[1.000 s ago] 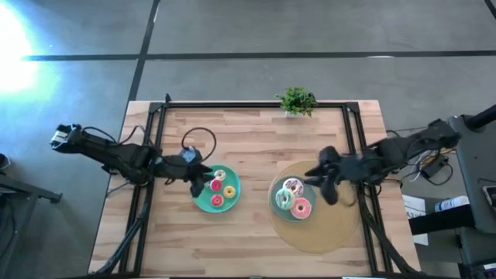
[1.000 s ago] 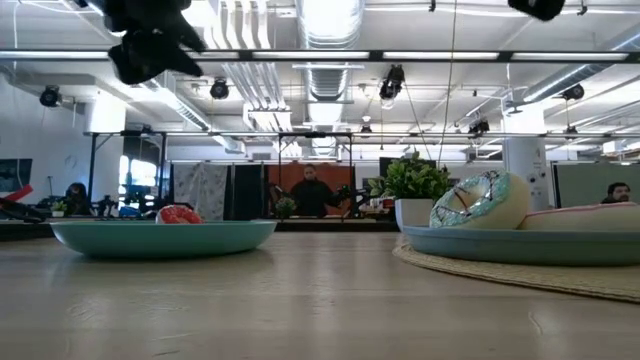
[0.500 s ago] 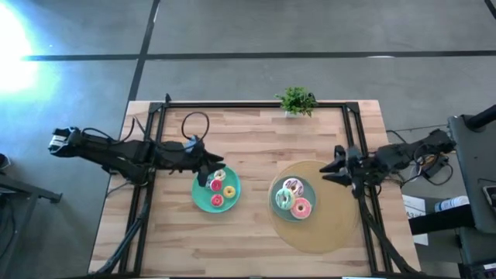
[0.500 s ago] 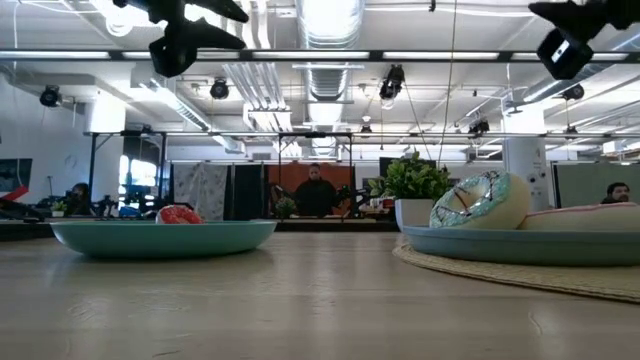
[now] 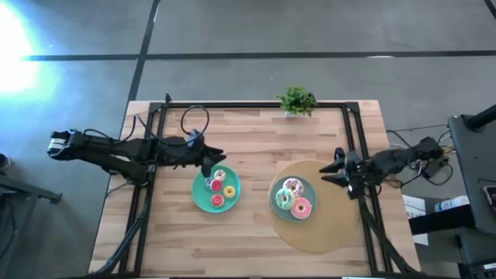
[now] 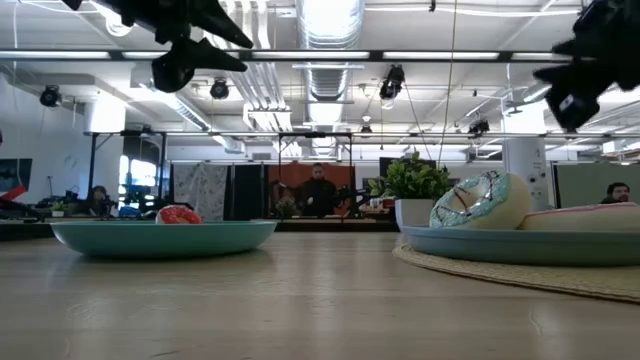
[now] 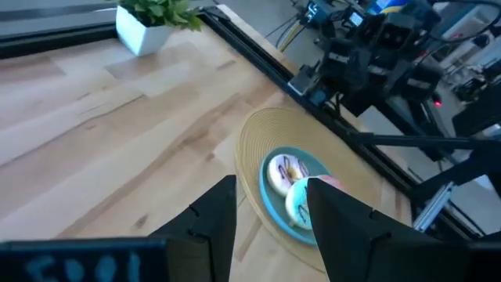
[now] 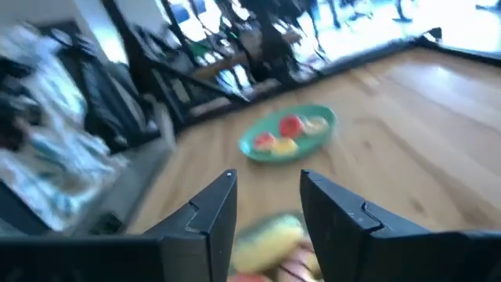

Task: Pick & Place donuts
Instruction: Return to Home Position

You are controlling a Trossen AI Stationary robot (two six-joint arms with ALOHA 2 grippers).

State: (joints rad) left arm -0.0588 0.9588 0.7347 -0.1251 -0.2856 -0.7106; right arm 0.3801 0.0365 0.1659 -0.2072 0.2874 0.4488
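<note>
From overhead I saw a wooden table (image 5: 256, 143) inside a black frame (image 5: 256, 106). The left arm reached in from the left edge. The left gripper (image 5: 213, 159) hung in the air over the plant-side rim of the left teal plate (image 5: 198, 200), touching nothing. Through its wrist camera, its two fingers (image 7: 210, 223) were spread apart with nothing between them. That plate held five small donuts (image 5: 218, 188) lying flat and close together; I could pick out a red donut (image 5: 217, 201) and a yellow donut (image 5: 229, 191) just beside it. At the back edge, right of centre, stood a small potted plant (image 5: 297, 101) in a white pot.

Right of the first plate and apart from it, a second teal plate (image 5: 311, 194) sat on a round woven mat (image 5: 333, 229). It carried three larger donuts pressed against one another: a white-and-purple donut (image 5: 292, 186), a green donut (image 5: 282, 201) and a pink donut (image 5: 301, 208). The right gripper (image 5: 329, 167) hovered by the mat's outer edge, just beside the frame's right rail and clear of the plate. Its fingers (image 8: 210, 215) were likewise held apart and empty. From table height, both grippers showed high above the plates, and a person (image 6: 318, 190) stood far back in the room.
</note>
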